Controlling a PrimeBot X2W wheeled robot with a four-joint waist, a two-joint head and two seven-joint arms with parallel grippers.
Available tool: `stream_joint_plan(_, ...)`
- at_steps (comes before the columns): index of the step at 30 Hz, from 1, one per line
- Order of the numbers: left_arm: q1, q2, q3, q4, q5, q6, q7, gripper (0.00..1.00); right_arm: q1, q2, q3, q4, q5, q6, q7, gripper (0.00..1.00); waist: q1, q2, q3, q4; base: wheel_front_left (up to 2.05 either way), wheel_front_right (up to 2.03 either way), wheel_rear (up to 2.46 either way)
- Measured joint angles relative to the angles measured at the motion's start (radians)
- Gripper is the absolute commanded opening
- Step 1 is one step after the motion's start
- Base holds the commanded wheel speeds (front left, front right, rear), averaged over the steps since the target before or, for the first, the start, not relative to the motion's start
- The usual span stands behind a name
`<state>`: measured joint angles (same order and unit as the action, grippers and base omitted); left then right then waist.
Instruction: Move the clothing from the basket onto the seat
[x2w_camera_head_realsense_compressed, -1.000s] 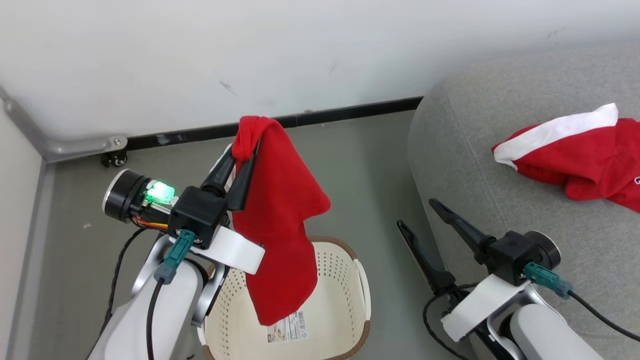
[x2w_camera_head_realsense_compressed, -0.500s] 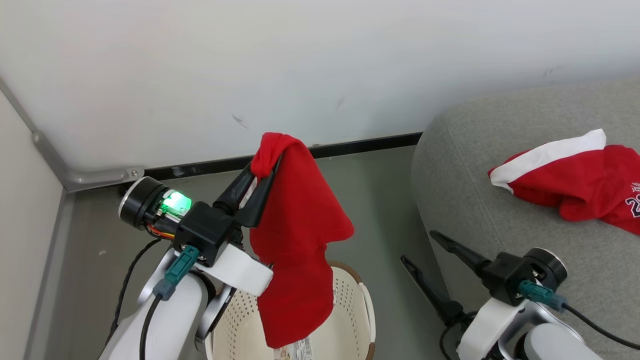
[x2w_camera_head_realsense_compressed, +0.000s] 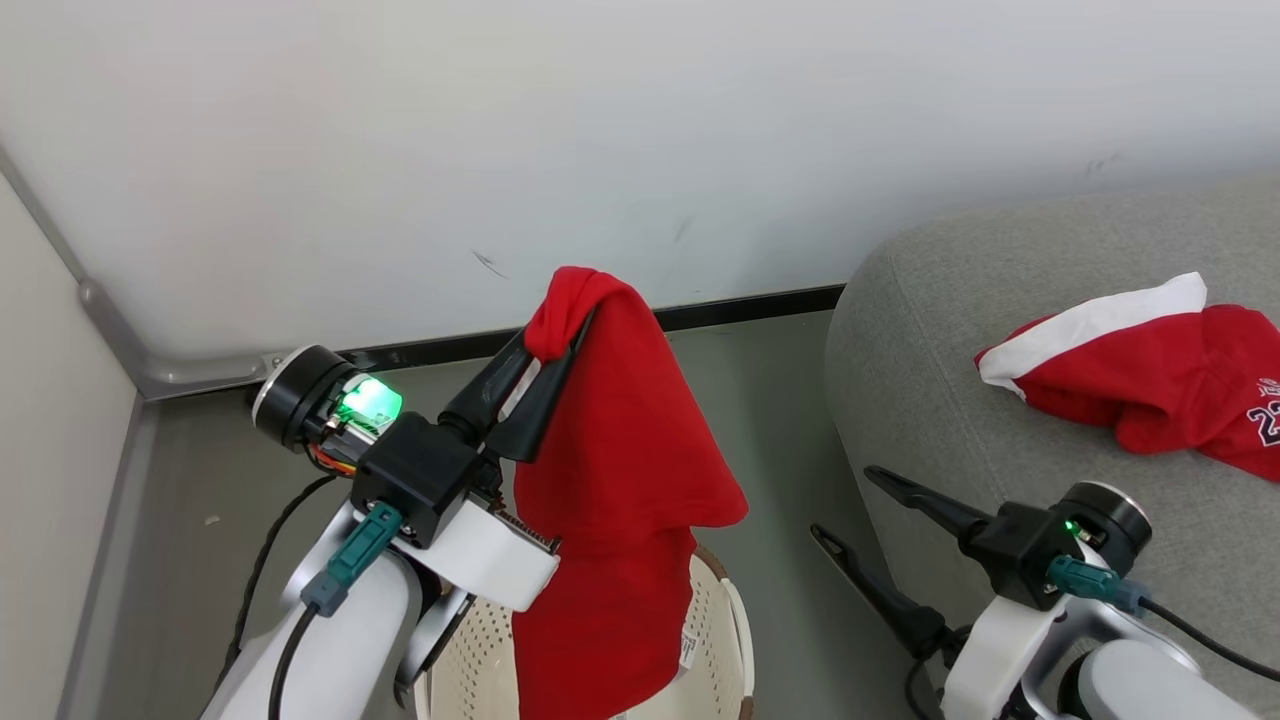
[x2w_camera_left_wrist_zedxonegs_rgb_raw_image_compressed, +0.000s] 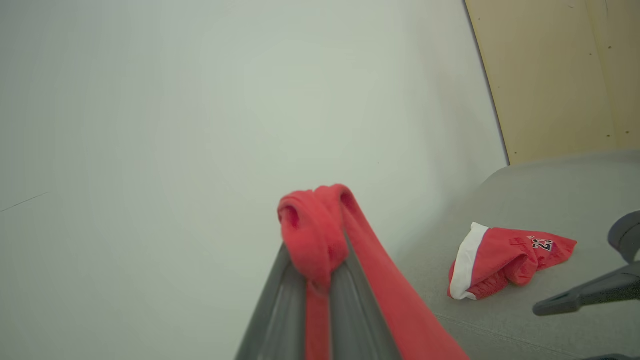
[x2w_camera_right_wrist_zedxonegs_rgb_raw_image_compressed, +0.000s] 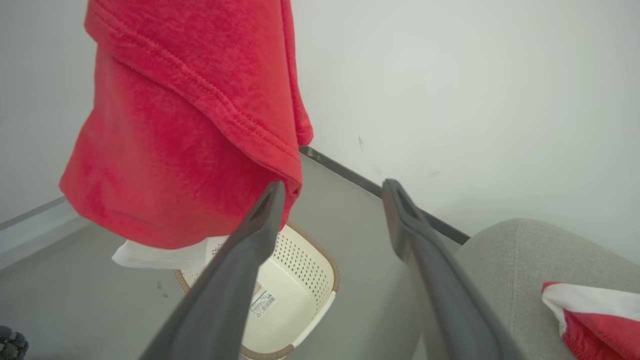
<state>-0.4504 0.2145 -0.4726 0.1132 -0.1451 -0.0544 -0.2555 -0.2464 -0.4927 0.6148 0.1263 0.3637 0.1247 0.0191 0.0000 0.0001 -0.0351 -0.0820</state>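
My left gripper (x2w_camera_head_realsense_compressed: 558, 328) is shut on a bunched fold of red clothing (x2w_camera_head_realsense_compressed: 615, 500), which hangs from the fingertips down over the cream basket (x2w_camera_head_realsense_compressed: 722, 640). The pinched fold (x2w_camera_left_wrist_zedxonegs_rgb_raw_image_compressed: 317, 235) shows between the dark fingers in the left wrist view. In the right wrist view the hanging garment (x2w_camera_right_wrist_zedxonegs_rgb_raw_image_compressed: 185, 125) overlaps the rim of the basket (x2w_camera_right_wrist_zedxonegs_rgb_raw_image_compressed: 295, 280), with a white piece showing under it, and the inside shows a barcode label. Another red garment with a white band (x2w_camera_head_realsense_compressed: 1130, 370) lies on the grey seat (x2w_camera_head_realsense_compressed: 950, 400). My right gripper (x2w_camera_head_realsense_compressed: 850, 505) stands open and holds nothing, low beside the seat's front corner.
A white wall with a black baseboard (x2w_camera_head_realsense_compressed: 740, 305) runs close behind the basket. A second wall meets it at the left, with a metal corner strip (x2w_camera_head_realsense_compressed: 190, 370). Grey floor (x2w_camera_head_realsense_compressed: 780, 420) separates basket and seat.
The left gripper has carried the red garment higher out of the basket and a little toward the seat. The head camera has tilted up. The right gripper holds the same open pose.
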Motion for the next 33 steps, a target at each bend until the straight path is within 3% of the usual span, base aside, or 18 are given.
stream_joint_plan(13,0.000,-0.002,-0.042,-0.026,0.009,-0.021,0.000,0.00,-0.104,-0.052,0.142,-0.025,0.042,0.000,0.053,1.00,0.0000,0.0000,0.012,0.022,0.00,0.00,0.00)
stream_joint_plan(23,-0.005,-0.008,-0.079,-0.046,0.026,-0.035,0.000,0.00,-0.186,-0.078,0.193,-0.013,0.083,0.000,0.062,1.00,0.0000,0.0000,0.020,0.048,0.00,0.00,0.00)
stream_joint_plan(33,-0.027,-0.026,-0.109,-0.062,0.028,-0.044,0.000,0.00,-0.226,-0.086,0.295,-0.007,0.193,0.000,0.086,1.00,0.0000,0.0000,0.023,0.073,0.00,0.00,0.00)
